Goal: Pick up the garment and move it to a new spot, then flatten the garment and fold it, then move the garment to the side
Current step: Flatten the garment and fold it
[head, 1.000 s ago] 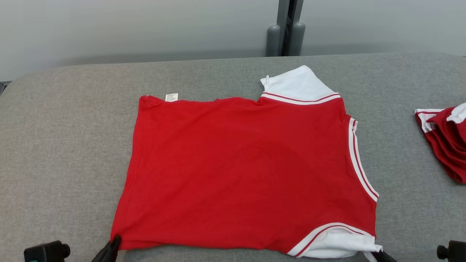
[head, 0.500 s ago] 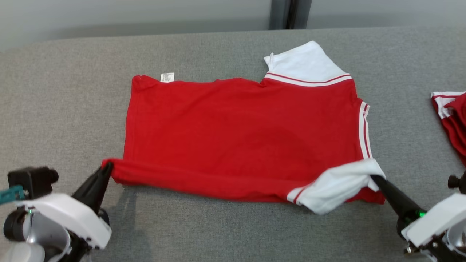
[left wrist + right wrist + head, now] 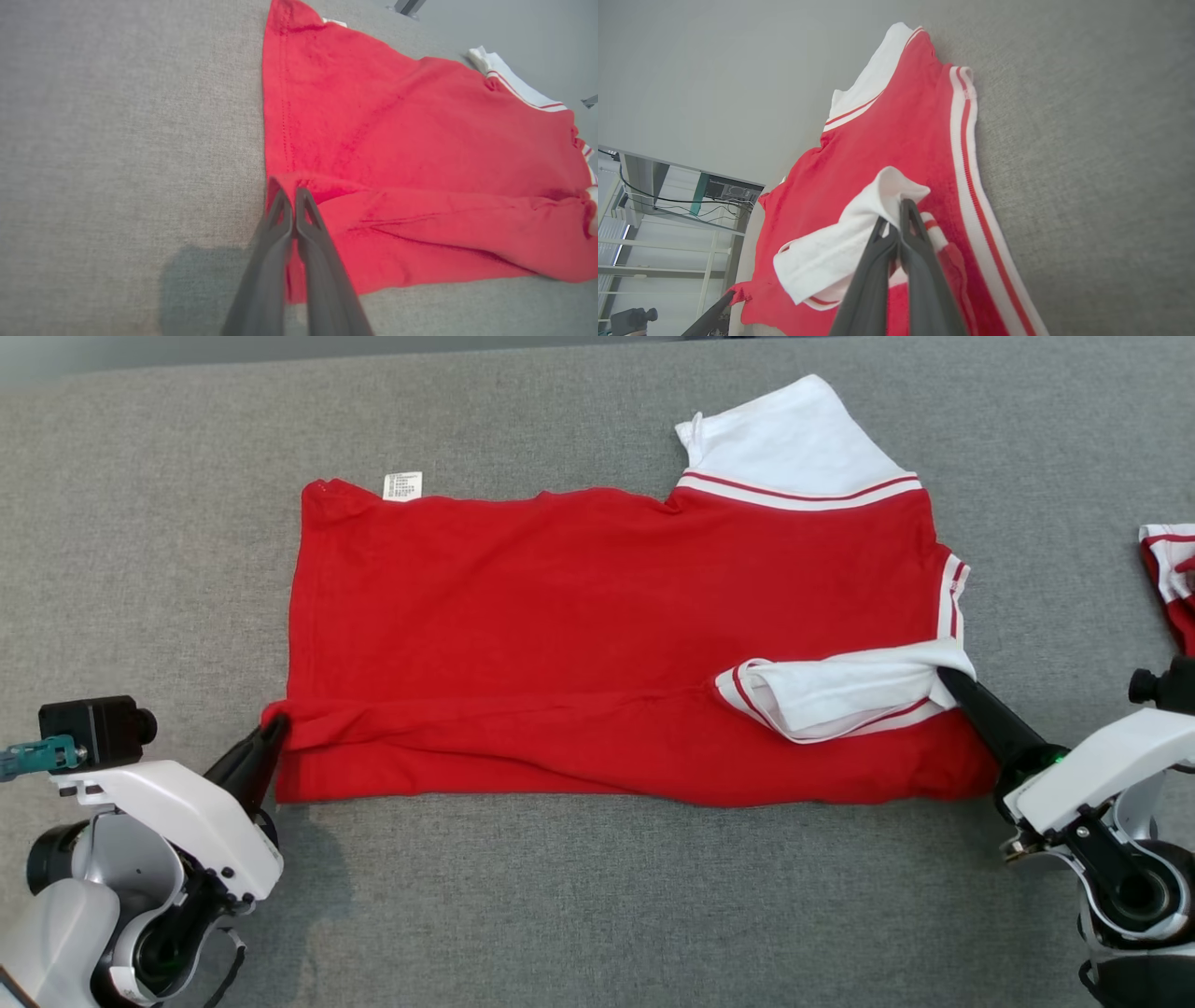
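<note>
The garment (image 3: 560, 607) is a red shirt with white, red-striped sleeves, spread on the grey padded table (image 3: 140, 523). Its near edge is folded up over the body. My left gripper (image 3: 273, 733) is shut on the red hem corner (image 3: 280, 184) at the shirt's left end. My right gripper (image 3: 945, 677) is shut on the white near sleeve (image 3: 859, 233), which lies doubled back over the red cloth. The far sleeve (image 3: 775, 439) lies flat at the back, and a small white label (image 3: 402, 485) shows at the far left corner.
Another red and white garment (image 3: 1172, 579) lies at the table's right edge. Grey table surface stretches in front of the shirt and to its left. In the right wrist view, shelving with cables (image 3: 668, 210) stands beyond the table.
Both grippers have carried the shirt's near edge away from me, over the body, so the fold has grown. The head camera has tilted down, shifting the whole picture.
</note>
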Available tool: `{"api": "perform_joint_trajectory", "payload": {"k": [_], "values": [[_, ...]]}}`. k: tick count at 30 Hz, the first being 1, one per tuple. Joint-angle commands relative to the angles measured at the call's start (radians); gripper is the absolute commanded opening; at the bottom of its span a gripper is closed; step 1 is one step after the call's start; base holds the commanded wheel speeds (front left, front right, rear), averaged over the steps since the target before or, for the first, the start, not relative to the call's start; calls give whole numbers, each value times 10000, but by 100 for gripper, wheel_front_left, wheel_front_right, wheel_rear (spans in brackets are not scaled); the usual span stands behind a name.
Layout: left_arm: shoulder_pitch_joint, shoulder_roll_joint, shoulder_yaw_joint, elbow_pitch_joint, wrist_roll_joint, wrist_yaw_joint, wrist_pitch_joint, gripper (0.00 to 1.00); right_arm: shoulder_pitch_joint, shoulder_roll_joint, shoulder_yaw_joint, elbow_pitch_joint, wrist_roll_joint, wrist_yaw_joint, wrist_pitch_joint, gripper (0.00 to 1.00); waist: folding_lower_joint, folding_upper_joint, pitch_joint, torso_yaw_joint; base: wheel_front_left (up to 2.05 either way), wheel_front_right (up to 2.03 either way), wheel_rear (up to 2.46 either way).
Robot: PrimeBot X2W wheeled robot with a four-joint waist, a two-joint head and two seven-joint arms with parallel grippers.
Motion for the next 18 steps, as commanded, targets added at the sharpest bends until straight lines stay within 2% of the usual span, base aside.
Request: {"api": "perform_joint_trajectory", "payload": {"k": [1, 2, 3, 4, 5, 10, 18], "values": [[-198, -55, -9, 69, -105, -109, 0, 0, -143, -114, 64, 37, 53, 5, -129, 0, 0, 0, 44, 19, 0, 0, 0], [-241, -115, -16, 125, -130, -166, -50, 0, -190, -155, 112, 111, 86, 5, -223, 11, 0, 0, 65, 31, 0, 0, 0], [-240, -144, -29, 207, -154, -225, -83, 27, -229, -209, 162, 163, 101, 5, -360, 48, 0, 0, 78, 45, 0, 0, 0], [-214, -170, -46, 291, -169, -271, -131, 63, -233, -250, 219, 205, 147, 5, -468, 89, 0, 0, 81, 58, 0, 0, 0], [-197, -220, -18, 329, -190, -311, -235, 100, -192, -275, 306, 194, 172, 5, -569, 100, 0, 0, 71, 67, 0, 0, 0], [156, -544, 370, 293, 109, -119, -1489, 100, 391, -509, 441, -367, -3, 5, -1713, 100, 0, 0, -97, 119, 0, 0, 0], [996, -924, 996, -652, 1285, 947, -4095, 100, 1492, -572, 661, -1857, -1662, 5, -4581, 100, 0, 0, -476, 97, 0, 0, 0]]}}
